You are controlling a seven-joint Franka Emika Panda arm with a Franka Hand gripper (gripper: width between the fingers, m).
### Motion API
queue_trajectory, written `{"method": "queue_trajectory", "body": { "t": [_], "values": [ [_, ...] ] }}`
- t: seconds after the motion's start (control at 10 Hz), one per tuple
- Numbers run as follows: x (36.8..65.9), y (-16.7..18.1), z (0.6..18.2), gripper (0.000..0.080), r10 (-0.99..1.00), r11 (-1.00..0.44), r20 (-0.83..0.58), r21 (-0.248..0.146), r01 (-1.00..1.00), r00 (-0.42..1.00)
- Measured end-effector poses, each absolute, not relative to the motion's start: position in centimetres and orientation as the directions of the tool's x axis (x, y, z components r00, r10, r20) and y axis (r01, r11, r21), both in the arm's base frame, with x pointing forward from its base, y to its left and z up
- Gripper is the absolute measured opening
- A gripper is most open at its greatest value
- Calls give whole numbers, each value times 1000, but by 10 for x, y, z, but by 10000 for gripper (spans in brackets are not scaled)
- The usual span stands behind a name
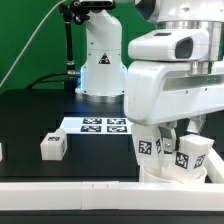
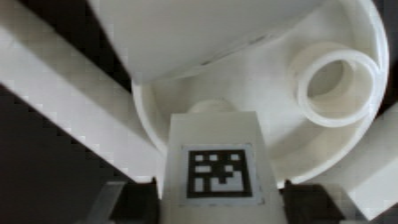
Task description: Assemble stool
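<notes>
- Misalignment is the main risk. The tool (image 2: pixel 210 203) pinches a leg (image 2: pixel 217 150) by its sides and holds it inside the seat (image 2: pixel 267 60), beside the round socket (image 2: pixel 338 88) rather than over it. Pressing down there could jam or tip the leg.
- Slipping is possible too, as the smooth plastic might twist in the grip, or the seat might slide on the desk (image 1: pixel 40 115).
- Seat position: under the arm, at the exterior view's right. A loose leg (image 1: pixel 52 146) lies well apart from it, near the marker board (image 1: pixel 103 125).
- Writing: none readable, only black-and-white square tags.
</notes>
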State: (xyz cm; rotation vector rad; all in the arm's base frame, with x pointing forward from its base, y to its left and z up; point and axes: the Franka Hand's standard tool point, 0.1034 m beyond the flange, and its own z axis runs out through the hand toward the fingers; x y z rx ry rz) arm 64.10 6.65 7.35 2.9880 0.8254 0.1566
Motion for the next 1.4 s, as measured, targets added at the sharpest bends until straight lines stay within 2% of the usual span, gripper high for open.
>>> {"method": "queue_trajectory", "body": {
  "t": [0.2,0.3,0.7,0.9,1.2,1.4],
  "values": [
    [638,60,71,337,216,-976,159,-3,219,963],
    [639,59,71,337,141,-989,169,-24,147,975],
    [641,61,71,337,-138,-989,173,-76,-127,975],
    [640,63,72,337,-299,-953,163,-105,-284,940],
    [640,66,73,337,-576,-816,151,-169,-553,803],
    [639,64,72,338,-702,-711,132,-185,-679,700]
  ]
}}
